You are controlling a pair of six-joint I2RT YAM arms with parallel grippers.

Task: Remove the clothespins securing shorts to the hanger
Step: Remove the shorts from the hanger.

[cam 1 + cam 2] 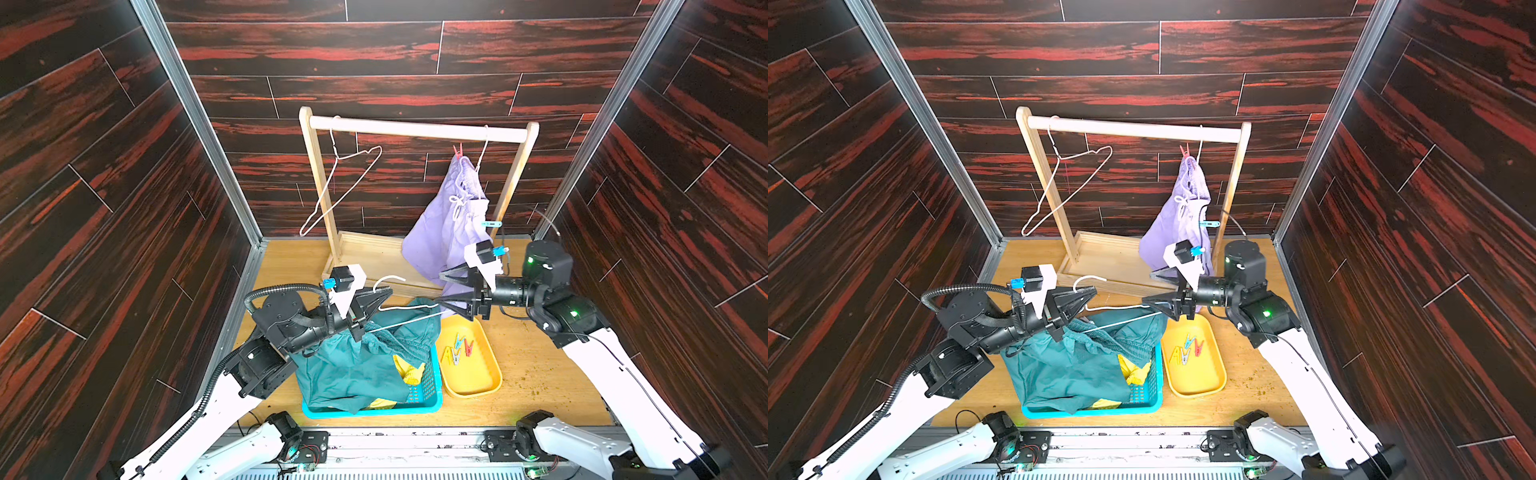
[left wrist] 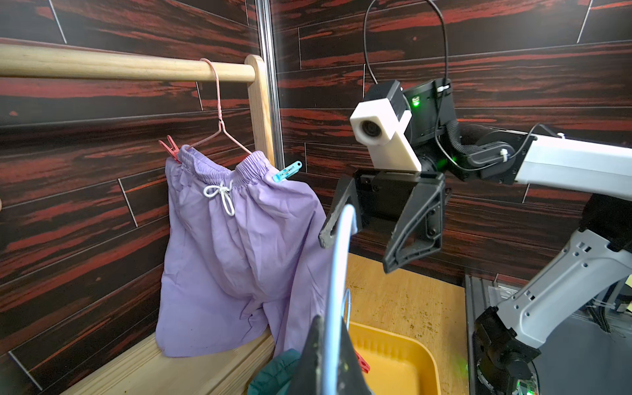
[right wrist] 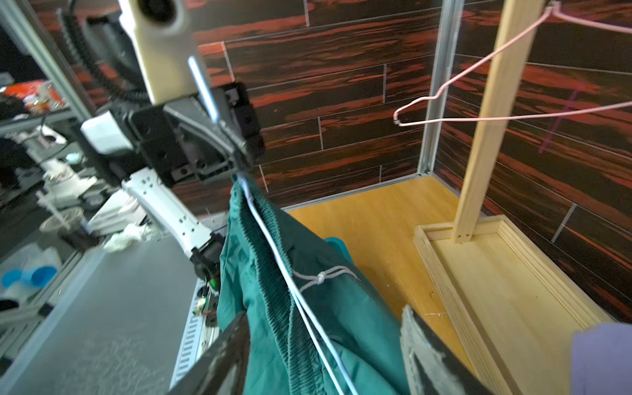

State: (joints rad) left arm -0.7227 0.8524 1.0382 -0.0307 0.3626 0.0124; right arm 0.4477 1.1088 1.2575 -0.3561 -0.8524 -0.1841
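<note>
My left gripper (image 1: 387, 294) is shut on the neck of a white wire hanger (image 1: 409, 308), held above the basket. Dark teal shorts (image 1: 353, 365) droop from that hanger (image 3: 273, 246) into the basket; no clothespin shows on them (image 3: 273, 273). My right gripper (image 1: 439, 289) stands open at the hanger's other end, its fingers (image 3: 410, 328) either side of the wire and teal waistband, touching nothing. Lavender shorts (image 2: 232, 246) hang on a pink hanger on the rack, pinned by a red-pink clothespin (image 2: 170, 147) and a light blue clothespin (image 2: 287, 171).
A blue basket (image 1: 432, 405) holds the teal cloth and yellow shorts (image 1: 409, 372). Beside it a yellow tray (image 1: 494, 382) holds several loose clothespins (image 1: 459, 349). The wooden rack (image 1: 415, 129) stands at the back, with an empty wire hanger (image 1: 340, 187) on its left end.
</note>
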